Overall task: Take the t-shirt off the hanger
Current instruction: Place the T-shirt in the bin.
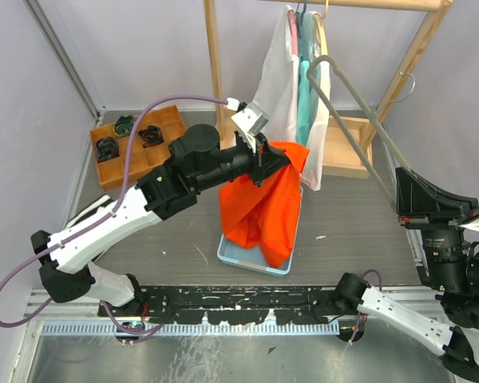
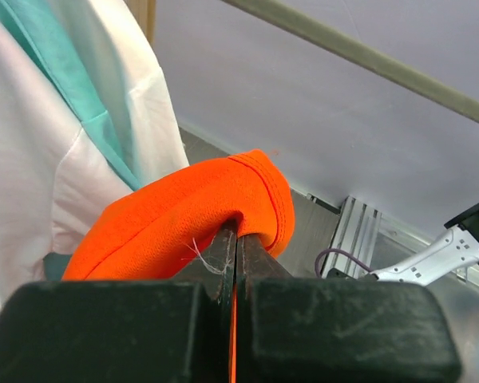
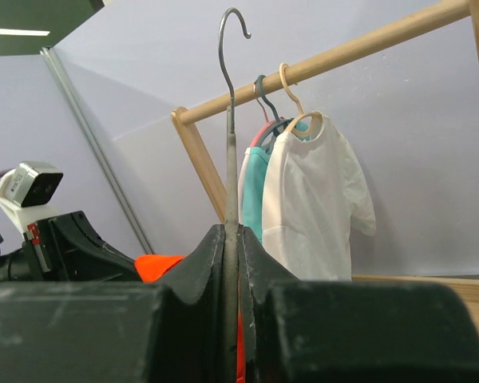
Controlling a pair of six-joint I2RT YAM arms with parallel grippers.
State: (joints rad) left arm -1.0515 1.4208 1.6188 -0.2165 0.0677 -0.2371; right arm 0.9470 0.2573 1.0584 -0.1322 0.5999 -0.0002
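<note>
Left gripper (image 2: 235, 233) is clamped tight on the bright orange cotton t-shirt (image 1: 263, 209), which dangles over the shallow light-blue plastic tray (image 1: 231, 256). Right gripper (image 3: 231, 233) is pinched shut on the bare grey wire hanger (image 3: 231, 144).

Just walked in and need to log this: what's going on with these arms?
The left arm's fingers are pinched shut on an orange t-shirt, holding it bunched over a blue bin. The right fingers clamp a grey hanger, which looks bare. A white shirt and a teal shirt hang on the wooden rack.
</note>
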